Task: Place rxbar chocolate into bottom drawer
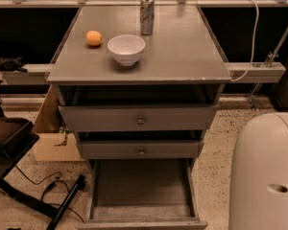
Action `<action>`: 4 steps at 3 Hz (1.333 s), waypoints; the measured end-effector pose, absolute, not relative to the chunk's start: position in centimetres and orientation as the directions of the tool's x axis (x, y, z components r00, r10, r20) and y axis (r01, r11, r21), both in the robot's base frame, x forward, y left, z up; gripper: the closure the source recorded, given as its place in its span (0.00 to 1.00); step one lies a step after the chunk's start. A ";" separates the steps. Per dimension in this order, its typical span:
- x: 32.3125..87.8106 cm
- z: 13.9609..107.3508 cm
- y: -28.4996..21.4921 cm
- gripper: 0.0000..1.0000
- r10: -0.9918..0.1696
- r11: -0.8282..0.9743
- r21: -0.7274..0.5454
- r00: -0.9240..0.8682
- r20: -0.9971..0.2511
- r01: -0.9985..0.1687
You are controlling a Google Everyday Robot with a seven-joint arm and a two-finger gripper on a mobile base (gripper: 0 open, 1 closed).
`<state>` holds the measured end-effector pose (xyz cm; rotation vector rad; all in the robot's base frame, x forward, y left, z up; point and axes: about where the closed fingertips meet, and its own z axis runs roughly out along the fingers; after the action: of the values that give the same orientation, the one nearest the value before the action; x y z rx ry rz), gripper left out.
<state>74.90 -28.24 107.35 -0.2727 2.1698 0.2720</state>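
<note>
1. Grey worktop [182,47]: bowl [126,48], orange [93,38], can [147,15]; no bar seen.
2. Bottom drawer [141,186] open, nothing in it.
3. Gripper out of view; can't tell its grip.
4. Best: release low, mid-drawer, not from height.

- Ahead of me, a white bowl [126,48] on the grey top [182,47], orange fruit [93,38] beside it.
- A can [147,16] stands upright behind.
- Perhaps a cardboard box [52,140], floor left.

Your gripper is out of view. Your grey cabinet top [182,51] carries an orange [93,38], a white bowl [126,49] and a can [147,16].
</note>
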 end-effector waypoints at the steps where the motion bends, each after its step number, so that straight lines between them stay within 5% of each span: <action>1: 74.7 106.8 -28.2 1.00 -0.104 0.952 0.091 -0.586 -0.804 -0.294; 4: 63.2 101.5 -32.9 1.00 -0.185 0.971 0.049 -0.866 -0.464 -0.233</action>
<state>63.15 -32.87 101.49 -0.2974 2.6474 0.1416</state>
